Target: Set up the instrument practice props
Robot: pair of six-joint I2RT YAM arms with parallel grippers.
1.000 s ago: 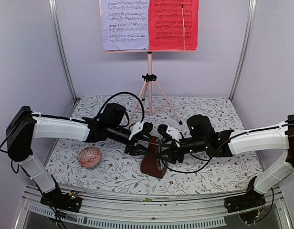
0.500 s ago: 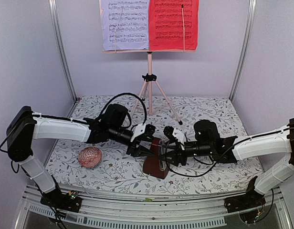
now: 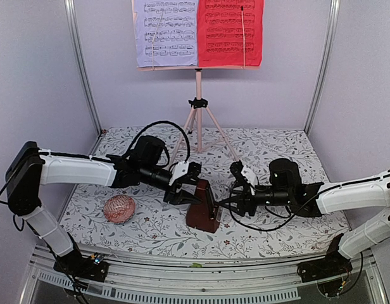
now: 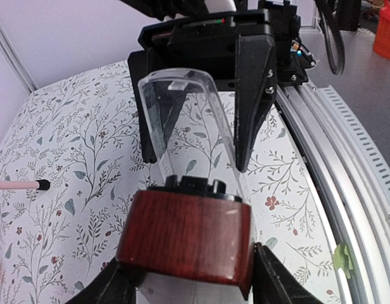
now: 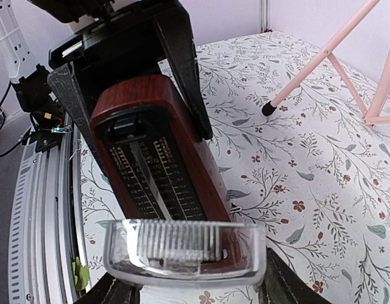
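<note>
Since the earlier frame the right hand (image 3: 235,189) has drawn back to the right, but no clear gap shows between it and the metronome (image 3: 203,212). From above, what that hand carries is too faint to make out. Both wrist views show a clear cover (image 5: 182,250) pinched between its fingers, with the fingers cut off at the bottom edge in its own.

At far left on the flowered desk (image 3: 277,234) lies a patterned ball (image 3: 119,209), well apart from the rest and seen only from above. Next, the left hand (image 3: 194,190) is closed on the metronome's upper part, one finger on each side. Its wrist view catches just the fingertips at the lower edge.

The metronome stands near the front middle of the desk; whether its base lies flat I cannot tell. Only the right wrist view shows its open face, with scale and rod. The cover sits just in front of that face, and contact is unclear.

At the back, the music stand (image 3: 198,101) bears a lavender page (image 3: 164,31) and a red page (image 3: 230,31), their tops cut off.
</note>
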